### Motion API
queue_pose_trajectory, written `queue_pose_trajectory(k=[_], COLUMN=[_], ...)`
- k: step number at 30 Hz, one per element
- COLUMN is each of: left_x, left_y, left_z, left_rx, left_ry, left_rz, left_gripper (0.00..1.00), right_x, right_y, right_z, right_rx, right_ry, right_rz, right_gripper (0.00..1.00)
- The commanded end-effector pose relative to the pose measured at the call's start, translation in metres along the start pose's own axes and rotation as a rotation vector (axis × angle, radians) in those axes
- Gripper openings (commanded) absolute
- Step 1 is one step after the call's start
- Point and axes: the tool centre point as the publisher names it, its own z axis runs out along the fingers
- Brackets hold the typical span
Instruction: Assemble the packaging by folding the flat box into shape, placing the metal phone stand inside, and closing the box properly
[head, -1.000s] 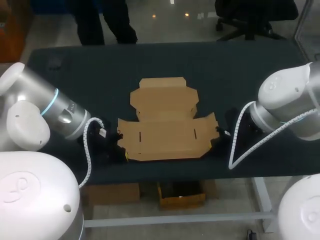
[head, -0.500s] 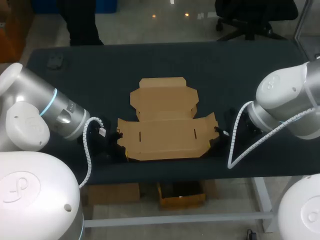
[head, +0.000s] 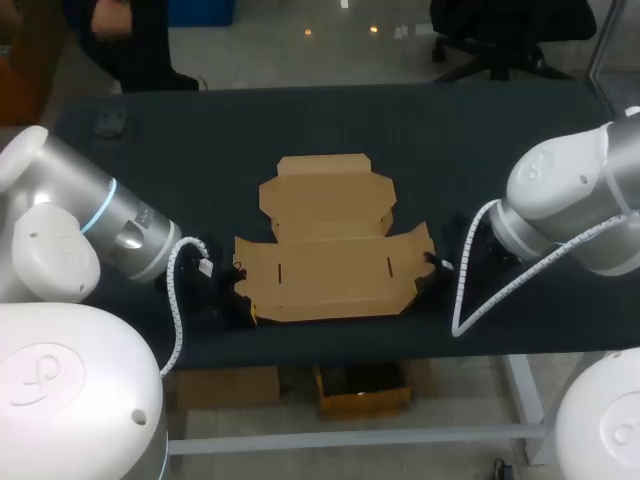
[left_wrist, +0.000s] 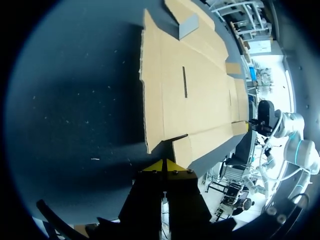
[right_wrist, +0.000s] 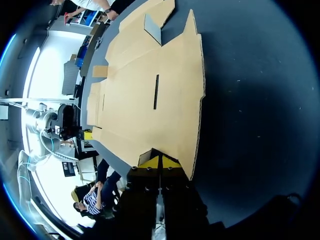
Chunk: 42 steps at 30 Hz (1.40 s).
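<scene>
Left tool (left_wrist: 164, 167): the two yellow tips are pressed together with no gap, and nothing shows between them; it sits low over the desk (head: 200, 150) at the near left corner of the flat box (left_wrist: 195, 95), with a small corner flap of the cardboard just ahead of the tips. Whether the tips touch that flap I cannot tell. Right tool (right_wrist: 159, 162): its tips are likewise closed on each other with nothing gripped, placed at the near right corner of the same sheet, a corner flap lying against the tips. Left arm (head: 110, 225) comes in from the left side and right arm (head: 570, 210) from the right, so my tools face each other across the cardboard. Flat box: brown, unfolded, lying flat near the middle of the desk, its wider panel toward me and a narrower panel beyond it. The wider panel carries two thin slots (head: 281, 272). Two small tabs (left_wrist: 189, 25) farther along the sheet stand up from it. Small dark item (head: 108, 125): at the far left corner of the desk, well apart from the box, too small to identify.
</scene>
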Motion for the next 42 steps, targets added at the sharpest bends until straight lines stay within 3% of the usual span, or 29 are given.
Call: queue_pose_trajectory(k=[1, 6, 28, 42], left_x=[-0.003, -0.006, 0.026, 0.023], left_y=[-0.002, -0.001, -0.003, -0.011], left_z=[0.004, 0.005, 0.0, 0.01], left_rx=[-0.01, -0.013, -0.005, -0.003], left_ry=[-0.003, 0.008, -0.047, -0.098], left_rz=[-0.003, -0.019, 0.06, 0.028], left_gripper=[0.0, 0.0, 0.0, 0.0], right_x=[0.005, 0.005, 0.003, 0.008], right_y=[-0.004, -0.004, -0.001, -0.006], right_z=[0.0, 0.001, 0.005, 0.001], right_rx=[-0.009, -0.005, 0.007, -0.007], right_ry=[-0.014, -0.016, -0.012, -0.033], right_rz=[-0.005, -0.008, -0.007, -0.009], right_gripper=[0.0, 0.0, 0.0, 0.0])
